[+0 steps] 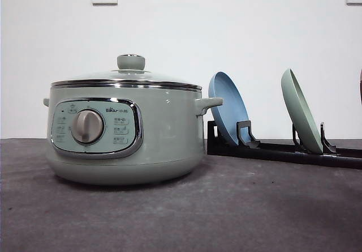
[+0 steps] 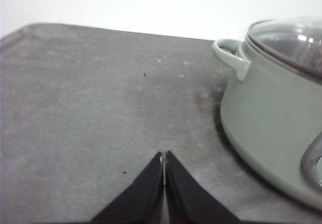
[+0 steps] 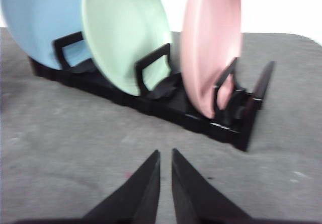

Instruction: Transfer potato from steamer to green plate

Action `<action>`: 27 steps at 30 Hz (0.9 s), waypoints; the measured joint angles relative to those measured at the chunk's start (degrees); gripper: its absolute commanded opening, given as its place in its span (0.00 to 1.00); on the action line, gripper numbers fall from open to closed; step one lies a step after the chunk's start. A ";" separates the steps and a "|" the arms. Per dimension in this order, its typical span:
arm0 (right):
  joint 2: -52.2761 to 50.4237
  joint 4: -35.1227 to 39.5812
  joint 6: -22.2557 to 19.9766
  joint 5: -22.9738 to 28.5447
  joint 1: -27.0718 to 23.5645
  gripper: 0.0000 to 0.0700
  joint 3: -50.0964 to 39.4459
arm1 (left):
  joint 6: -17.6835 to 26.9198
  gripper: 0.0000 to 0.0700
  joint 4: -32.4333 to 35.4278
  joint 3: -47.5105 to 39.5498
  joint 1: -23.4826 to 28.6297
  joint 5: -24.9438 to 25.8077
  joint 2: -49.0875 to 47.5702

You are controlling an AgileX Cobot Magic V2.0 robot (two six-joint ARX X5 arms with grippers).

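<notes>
While the steamer [image 1: 124, 133] stays lidded, the green plate [image 1: 301, 111] stands racked.

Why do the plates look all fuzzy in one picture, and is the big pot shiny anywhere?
In the right wrist view the pink plate and green plate are smeared, probably motion blur; in the front view the pot is sharp, with soft glare on its side and a dark shadow underneath; in the left wrist view its glass lid glints white.

The glossy steamer [image 1: 164, 133] has a chrome-rimmed panel and glass lid [image 1: 127, 76]; the table [image 1: 226, 206] looks matt, mottled grey.
</notes>
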 measured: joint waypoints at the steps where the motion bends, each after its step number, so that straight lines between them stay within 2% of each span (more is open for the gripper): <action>1: 0.00 -0.02 0.71 -1.23 0.00 0.05 0.00 | -1.55 0.00 0.00 0.00 0.00 0.15 0.00; 6: 0.00 0.31 5.86 -9.09 0.00 0.00 0.00 | -5.99 0.00 0.07 0.02 0.00 2.60 0.02; 14: 0.04 -2.93 14.94 -9.92 0.65 0.00 2.73 | -16.71 0.00 -1.46 2.31 -2.39 4.98 1.12; 21: 1.54 -8.16 20.34 -10.94 1.99 0.00 14.51 | -18.60 0.00 -1.05 11.15 -2.69 4.96 7.00; 27: 8.73 -16.44 20.65 -15.02 2.10 0.00 29.30 | -18.77 0.00 -2.58 23.77 -2.97 5.99 18.10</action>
